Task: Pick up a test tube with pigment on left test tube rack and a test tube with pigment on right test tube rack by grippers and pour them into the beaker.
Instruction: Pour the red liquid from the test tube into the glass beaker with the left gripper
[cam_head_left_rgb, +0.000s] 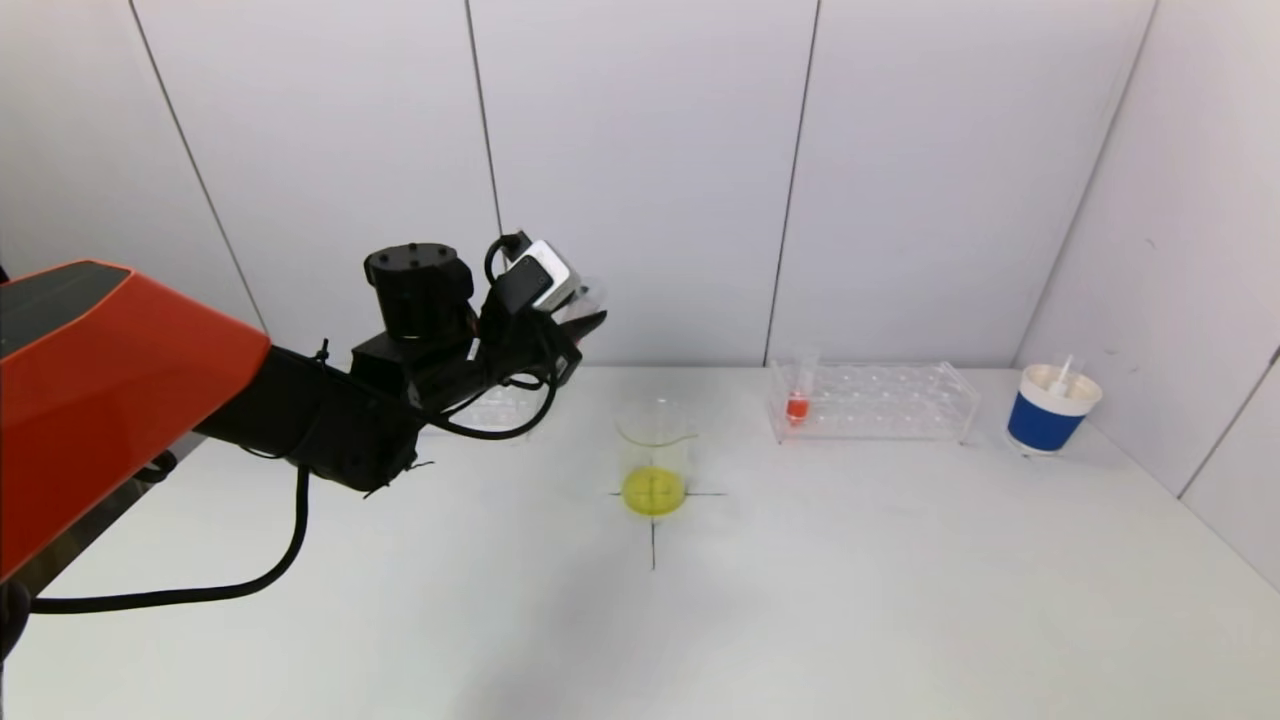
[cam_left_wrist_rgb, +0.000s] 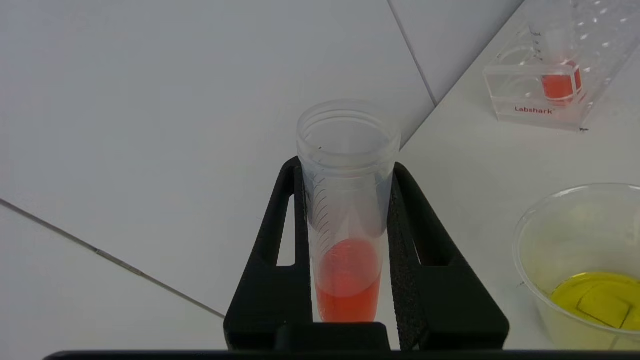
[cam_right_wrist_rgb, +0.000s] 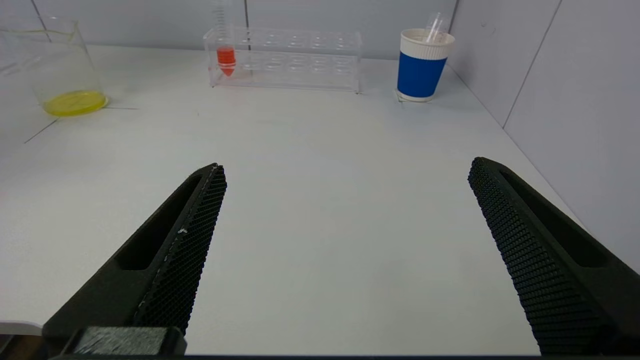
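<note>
The left gripper (cam_left_wrist_rgb: 348, 210) is clamped on a test tube (cam_left_wrist_rgb: 347, 220), one black finger (cam_left_wrist_rgb: 272, 260) pressed to each side of the clear plastic wall. Only the left wrist view shows this grip plainly: the tube's open threaded mouth points up, graduation marks run down one side, and orange-red liquid pools in the lower end. In the head view the same gripper (cam_head_left_rgb: 585, 325) hangs raised above the table (cam_head_left_rgb: 800, 600), to the left of the beaker (cam_head_left_rgb: 655, 455) and higher than its rim, and the tube itself is barely seen there. Behind and below the arm, the left rack (cam_head_left_rgb: 500, 408) shows partly, hidden by cable and wrist.

The beaker stands on a black cross mark (cam_head_left_rgb: 653, 520) near the table's middle, with a shallow layer of yellow liquid at the bottom. The left wrist view catches it (cam_left_wrist_rgb: 582, 260) at one side, well apart from the tube.

The right gripper (cam_right_wrist_rgb: 345, 210) appears only in its own wrist view, fingers spread wide with nothing between them, raised over bare table. Ahead of it stands the right rack (cam_right_wrist_rgb: 290, 60), holding one upright tube of red liquid (cam_right_wrist_rgb: 226, 55) in its end slot nearest the beaker. A blue and white paper cup (cam_right_wrist_rgb: 422, 67) sits just beyond the rack, close to the side wall (cam_right_wrist_rgb: 575, 100). Broad open tabletop lies between the beaker, the right rack and the near edge.
</note>
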